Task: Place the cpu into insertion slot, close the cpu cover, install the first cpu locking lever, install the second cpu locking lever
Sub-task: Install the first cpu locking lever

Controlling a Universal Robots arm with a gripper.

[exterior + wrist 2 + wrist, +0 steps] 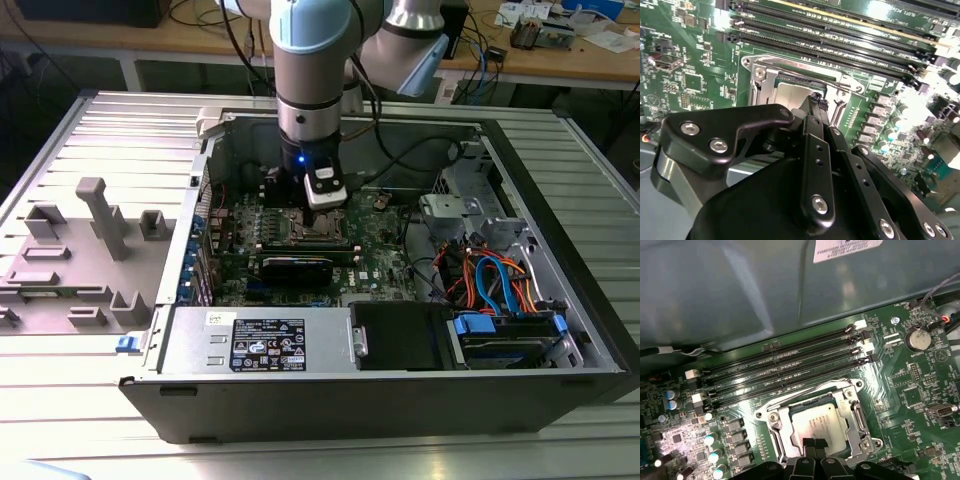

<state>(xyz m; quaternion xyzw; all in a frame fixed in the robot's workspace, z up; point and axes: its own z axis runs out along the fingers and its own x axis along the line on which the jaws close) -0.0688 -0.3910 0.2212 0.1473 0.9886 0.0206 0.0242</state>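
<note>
My arm reaches down into the open computer case, my pincer poised just above the insertion slot.

My exterior view looks down from high and well back onto the whole open computer case lying on the ribbed tabletop, with the arm descending into it. My second wrist view looks along the tool from close behind it, toward the insertion slot. My first wrist view sits close above the same slot and the memory slots; both wrist views share these.
</note>
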